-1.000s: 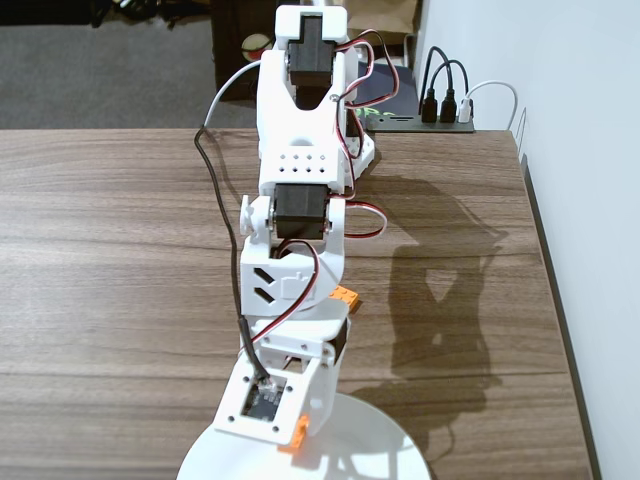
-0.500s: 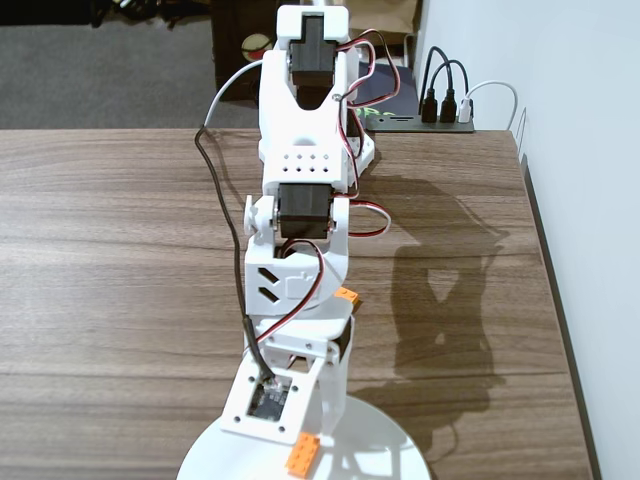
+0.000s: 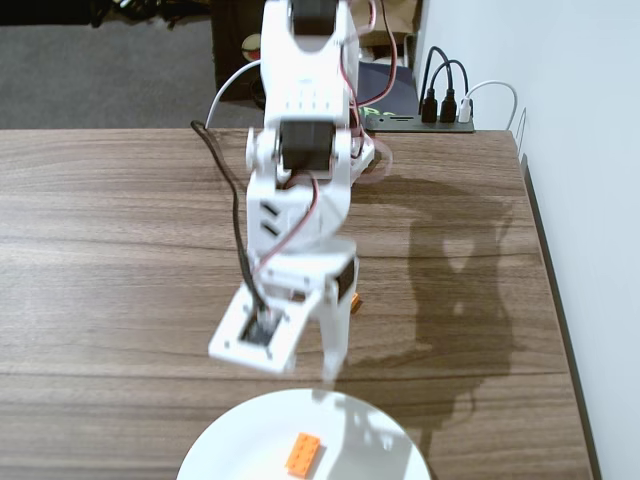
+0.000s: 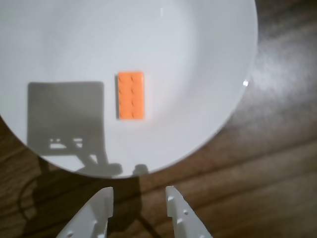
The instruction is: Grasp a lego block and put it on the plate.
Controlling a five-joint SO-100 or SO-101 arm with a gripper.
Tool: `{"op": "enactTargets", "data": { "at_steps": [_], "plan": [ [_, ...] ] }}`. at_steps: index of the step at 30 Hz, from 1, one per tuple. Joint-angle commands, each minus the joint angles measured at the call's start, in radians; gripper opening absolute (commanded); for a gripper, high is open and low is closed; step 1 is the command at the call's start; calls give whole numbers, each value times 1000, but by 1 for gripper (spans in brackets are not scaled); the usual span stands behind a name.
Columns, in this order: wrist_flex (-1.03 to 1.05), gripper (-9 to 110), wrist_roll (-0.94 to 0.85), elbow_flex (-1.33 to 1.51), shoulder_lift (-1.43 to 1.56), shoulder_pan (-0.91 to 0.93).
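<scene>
An orange lego block [image 3: 303, 455] lies flat on the white plate [image 3: 235, 452] at the table's near edge. In the wrist view the block [image 4: 131, 95] sits near the plate's [image 4: 203, 54] middle, stud side up. My gripper [image 4: 138, 191] is open and empty, its fingertips [image 4: 105, 194] over the bare wood just outside the plate's rim. In the fixed view the gripper [image 3: 328, 372] hangs just behind the plate's far rim. A second orange block [image 3: 356, 302] peeks out on the table behind the gripper, mostly hidden by it.
The wooden table [image 3: 120, 250] ends at the right against a white wall [image 3: 590, 200]. A power strip with plugs [image 3: 440, 112] sits at the back right. A black cable [image 3: 238, 230] runs down the arm.
</scene>
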Motion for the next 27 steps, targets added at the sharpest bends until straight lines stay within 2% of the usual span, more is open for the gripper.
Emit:
{"op": "enactTargets", "data": {
  "at_steps": [1,7,15,27],
  "plan": [
    [-11,13,34,117,195,3],
    [-28,1,120,408,445,18],
    [-28,1,259,643,686,60],
    [-38,1,620,908,997,103]
  ]
}}
